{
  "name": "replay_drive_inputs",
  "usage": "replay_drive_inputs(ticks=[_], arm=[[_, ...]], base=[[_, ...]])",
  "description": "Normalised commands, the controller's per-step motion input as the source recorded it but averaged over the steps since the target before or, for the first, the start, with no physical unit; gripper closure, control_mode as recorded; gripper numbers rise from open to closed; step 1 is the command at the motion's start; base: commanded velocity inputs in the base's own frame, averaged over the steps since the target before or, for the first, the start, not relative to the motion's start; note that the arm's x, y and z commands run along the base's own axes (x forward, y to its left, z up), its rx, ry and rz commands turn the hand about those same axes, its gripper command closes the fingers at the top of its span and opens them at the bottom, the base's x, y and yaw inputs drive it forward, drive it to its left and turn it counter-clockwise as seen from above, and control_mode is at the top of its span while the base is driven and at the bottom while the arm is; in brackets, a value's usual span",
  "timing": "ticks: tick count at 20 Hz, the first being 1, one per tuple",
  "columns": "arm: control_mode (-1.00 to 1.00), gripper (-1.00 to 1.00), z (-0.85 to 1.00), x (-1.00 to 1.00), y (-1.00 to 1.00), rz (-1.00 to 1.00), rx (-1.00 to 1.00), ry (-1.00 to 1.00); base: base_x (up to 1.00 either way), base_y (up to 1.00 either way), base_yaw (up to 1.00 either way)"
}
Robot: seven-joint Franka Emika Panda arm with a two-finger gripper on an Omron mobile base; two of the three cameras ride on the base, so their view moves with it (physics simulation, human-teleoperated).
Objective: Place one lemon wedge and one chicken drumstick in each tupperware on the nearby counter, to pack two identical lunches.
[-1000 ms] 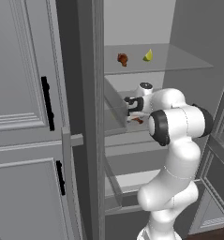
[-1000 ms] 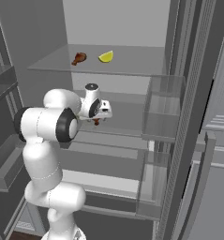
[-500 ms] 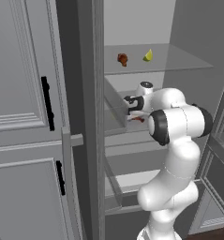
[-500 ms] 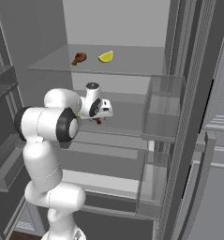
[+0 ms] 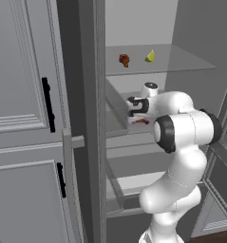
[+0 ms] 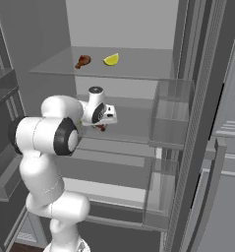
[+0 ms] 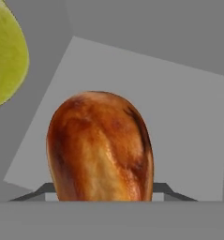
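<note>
Pincer (image 6: 101, 127) inside fridge | apparently closed on 1 chicken drumstick (image 7: 100, 146) | lemon wedge (image 7: 8, 54) nearby | 2 more pieces on upper shelf (image 6: 138, 64)

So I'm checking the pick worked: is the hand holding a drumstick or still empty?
Holding one, it seems. In the hand view a chicken drumstick sits right at the hand; the right base view shows brown meat under the hand. Finger contact itself is hidden.
</note>
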Motion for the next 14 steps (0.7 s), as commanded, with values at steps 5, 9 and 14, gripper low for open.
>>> replay_drive_inputs(ticks=[5, 9, 14], arm=[[-1.00, 1.00, 0.10, -0.98, -0.08, -0.01, 0.06, -0.14], [-1.00, 1.00, 0.62, -0.67, -0.12, 0.00, 0.01, 0.00], [-1.00, 1.00, 0.96, -0.37, -0.15, 0.00, 0.00, 0.16]], base=[[0.00, 0.00, 0.00], [0.00, 0.00, 0.00], [0.00, 0.00, 0.00]])
